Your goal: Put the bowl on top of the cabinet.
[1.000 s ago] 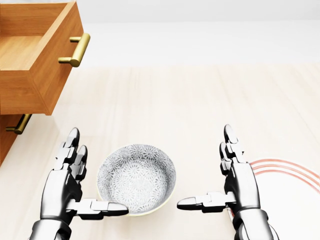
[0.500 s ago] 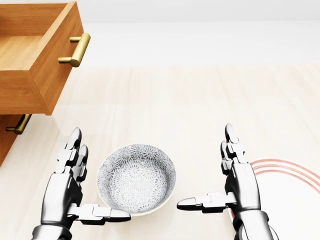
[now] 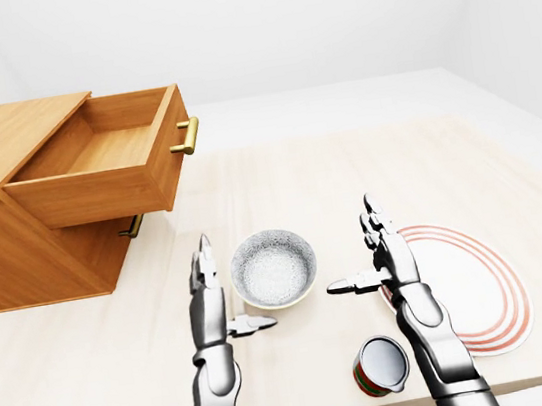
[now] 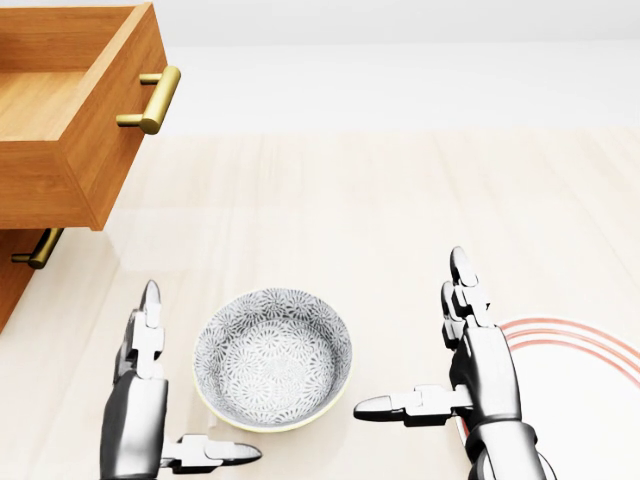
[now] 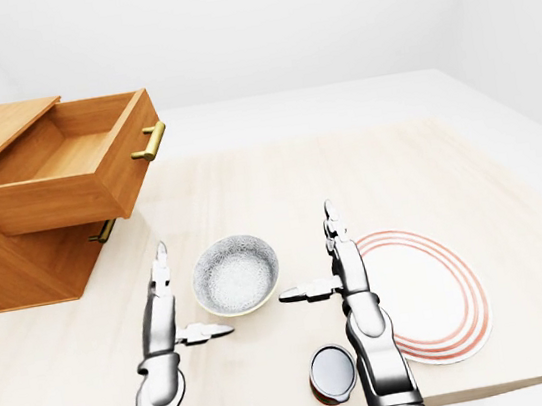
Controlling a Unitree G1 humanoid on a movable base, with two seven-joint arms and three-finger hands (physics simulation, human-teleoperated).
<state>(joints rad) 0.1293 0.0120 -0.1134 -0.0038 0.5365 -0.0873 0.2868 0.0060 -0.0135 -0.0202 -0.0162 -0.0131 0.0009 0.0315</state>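
The cabinet stands up and left of the left hand, top drawer pulled out, its flat top bare. The bowl sits on the worktop between both hands, touched by neither. Left and right hand are spread wide, empty. I'd close them evenly on opposite rim sides, then lift level, clearing the drawer.
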